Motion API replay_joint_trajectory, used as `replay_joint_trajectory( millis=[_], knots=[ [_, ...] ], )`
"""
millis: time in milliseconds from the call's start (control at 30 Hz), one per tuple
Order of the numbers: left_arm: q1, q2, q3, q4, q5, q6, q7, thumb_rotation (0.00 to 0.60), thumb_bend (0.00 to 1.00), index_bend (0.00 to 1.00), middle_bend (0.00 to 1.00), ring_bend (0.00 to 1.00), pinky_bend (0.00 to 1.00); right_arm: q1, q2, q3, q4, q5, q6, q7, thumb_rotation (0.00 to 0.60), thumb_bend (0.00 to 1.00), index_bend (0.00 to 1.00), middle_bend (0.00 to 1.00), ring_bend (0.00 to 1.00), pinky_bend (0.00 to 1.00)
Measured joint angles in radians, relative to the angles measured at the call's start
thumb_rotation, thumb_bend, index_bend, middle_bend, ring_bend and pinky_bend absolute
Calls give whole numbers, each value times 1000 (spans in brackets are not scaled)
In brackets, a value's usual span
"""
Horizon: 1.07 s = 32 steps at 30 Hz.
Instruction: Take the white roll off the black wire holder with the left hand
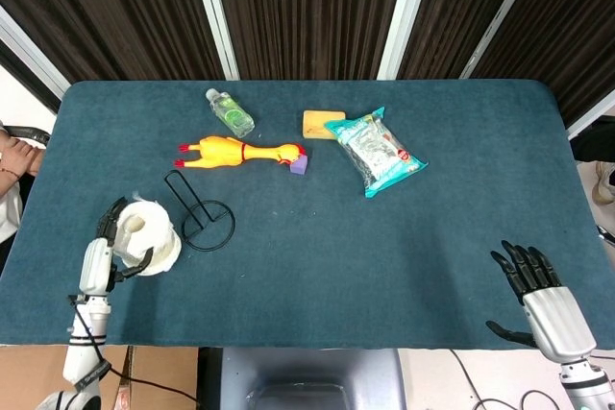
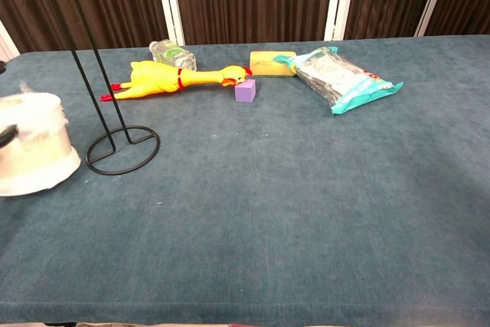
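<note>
The white roll [image 1: 152, 237] stands upright just left of the black wire holder [image 1: 206, 225], off its post. My left hand [image 1: 113, 247] grips the roll from its left side, fingers curled around it. In the chest view the roll [image 2: 34, 145] sits low at the table's left edge and seems to rest on the cloth, beside the empty holder [image 2: 121, 149] with its tall wire loop. My right hand [image 1: 527, 278] is at the table's near right corner, fingers spread and holding nothing.
Behind the holder lie a yellow rubber chicken [image 1: 240, 153], a clear bottle [image 1: 230, 111] and a small purple block [image 1: 299, 164]. A yellow sponge [image 1: 322, 124] and a teal snack bag [image 1: 377, 153] lie at the back middle.
</note>
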<state>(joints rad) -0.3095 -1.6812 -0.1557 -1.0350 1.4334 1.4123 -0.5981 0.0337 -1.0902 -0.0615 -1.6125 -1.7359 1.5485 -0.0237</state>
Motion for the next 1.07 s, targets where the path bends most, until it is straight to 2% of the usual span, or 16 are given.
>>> replay_joint_trajectory(
  millis=[233,333,500,600,767,833,933,1067],
  knots=[
    [9,24,-15,-48,-6,11,-3,600,411,0,0,0,0,0,-2,-2,0,-4,0,-5,600,40,0,0,0,0],
    [33,63,-11,-86,7,56,-17,600,403,0,0,0,0,-3,-1,1,1,-1,6,-2,600,39,0,0,0,0],
    [103,180,12,-191,54,177,-64,600,388,0,0,0,0,-4,-3,0,1,-2,7,-5,600,39,0,0,0,0],
    [144,269,47,-252,90,222,-53,600,382,0,0,0,0,-4,-5,-2,0,-9,6,-14,600,40,0,0,0,0],
    [197,442,176,-343,165,208,82,600,383,0,0,0,0,-6,-10,-7,-3,-14,3,-38,600,39,0,0,0,0],
    [209,478,209,-365,193,204,147,600,386,0,0,0,0,-7,-13,-9,-6,-17,0,-49,600,39,0,0,0,0],
    [223,486,223,-382,233,212,250,600,389,0,0,0,0,-8,-14,-12,-7,-22,2,-53,600,39,0,0,0,0],
    [229,446,223,-373,262,210,364,600,386,0,0,0,0,-10,-12,-12,-5,-23,5,-45,600,40,0,0,0,0]
  ],
)
